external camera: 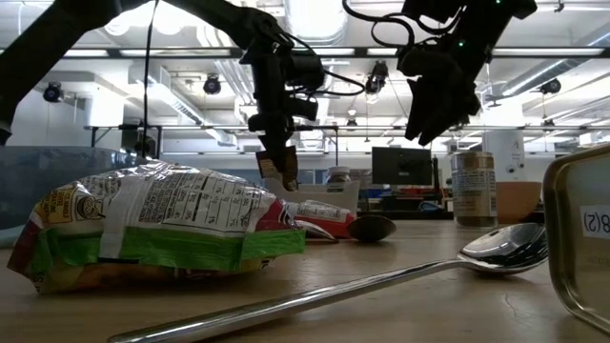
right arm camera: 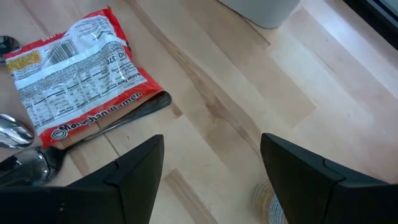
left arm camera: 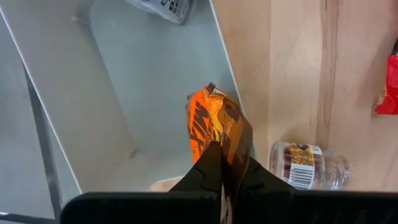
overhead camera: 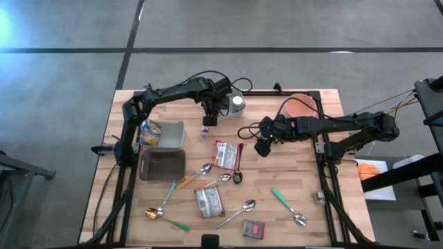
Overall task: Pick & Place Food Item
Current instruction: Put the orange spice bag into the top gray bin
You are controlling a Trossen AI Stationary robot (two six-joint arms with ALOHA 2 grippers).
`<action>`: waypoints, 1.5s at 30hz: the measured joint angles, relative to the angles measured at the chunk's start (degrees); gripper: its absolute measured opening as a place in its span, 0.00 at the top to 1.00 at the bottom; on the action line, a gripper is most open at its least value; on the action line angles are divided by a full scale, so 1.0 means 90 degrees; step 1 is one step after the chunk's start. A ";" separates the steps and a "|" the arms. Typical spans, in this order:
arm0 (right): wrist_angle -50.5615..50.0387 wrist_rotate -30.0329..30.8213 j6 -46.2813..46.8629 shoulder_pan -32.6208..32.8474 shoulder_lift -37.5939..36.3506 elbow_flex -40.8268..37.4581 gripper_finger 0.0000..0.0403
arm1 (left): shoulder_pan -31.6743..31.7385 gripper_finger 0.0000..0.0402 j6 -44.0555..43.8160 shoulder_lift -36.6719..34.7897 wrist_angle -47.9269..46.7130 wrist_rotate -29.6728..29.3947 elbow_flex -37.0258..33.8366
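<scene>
Above the table's far edge, we see the left gripper (overhead camera: 206,120) pinching an orange snack packet (left arm camera: 216,127) between its closed fingers and holding it clear of the wood, beside the light tray (overhead camera: 172,135). We judge the pick done and the placing still ahead; where the packet is meant to go we cannot tell. The left arm reaches in from its corner with the wrist pointing straight down. The right gripper (overhead camera: 261,146) hangs near mid-table with its fingers spread wide and nothing between them, close to a red ramen packet (right arm camera: 78,68).
</scene>
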 joint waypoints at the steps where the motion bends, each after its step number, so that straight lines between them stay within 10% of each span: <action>1: 0.0000 0.0002 0.0000 0.0015 0.0000 0.0000 0.34 | 0.0000 1.00 0.0000 0.0000 -0.0013 0.0002 0.0000; 45: 0.0077 0.0039 0.0007 0.0159 0.0002 -0.0012 0.34 | -0.0006 1.00 0.0000 0.0020 0.0381 0.0119 -0.0709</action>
